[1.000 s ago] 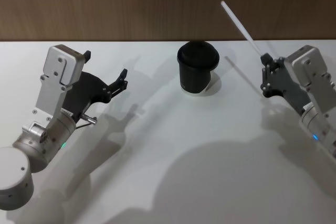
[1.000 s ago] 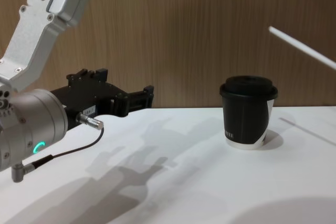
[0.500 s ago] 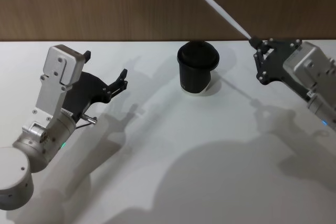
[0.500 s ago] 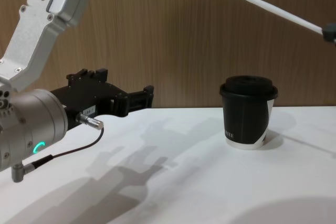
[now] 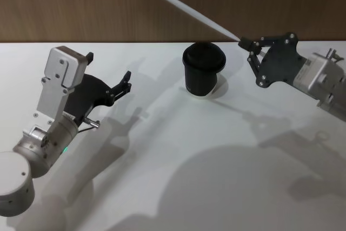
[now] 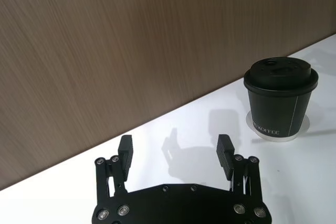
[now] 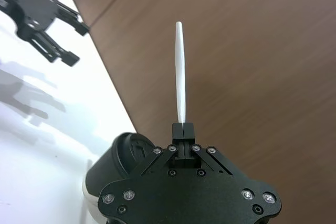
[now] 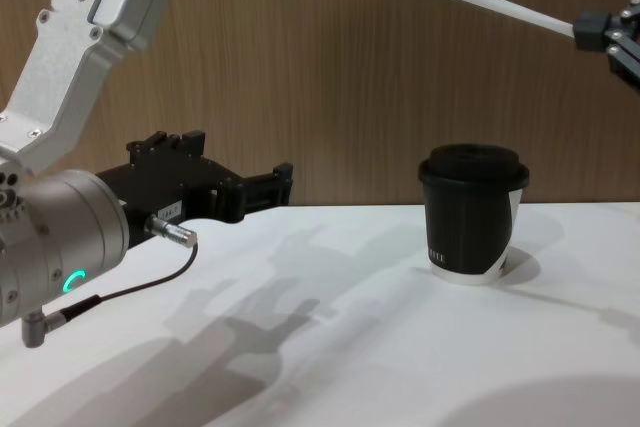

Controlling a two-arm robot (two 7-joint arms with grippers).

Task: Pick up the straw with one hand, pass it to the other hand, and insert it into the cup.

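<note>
The straw [image 5: 200,17] is a thin white tube held up in the air, slanting up and to the left over the cup. My right gripper [image 5: 244,41] is shut on its lower end, to the right of the cup and above lid height [image 8: 590,29]. In the right wrist view the straw [image 7: 180,72] sticks straight out from the shut fingertips [image 7: 182,128]. The black lidded cup [image 5: 203,68] stands upright at the back middle of the table [image 8: 472,212]. My left gripper [image 5: 108,67] hovers open and empty at the left, well apart from the cup [image 6: 281,98].
A brown wooden wall runs behind the white table [image 5: 178,150]. A dark cable with a metal plug [image 8: 170,232] hangs from the silver left arm. Bare table lies between the left gripper and the cup.
My right gripper has swung left towards the cup and risen, carrying the straw, which now lies flatter with its free end farther left. The left arm has not moved.
</note>
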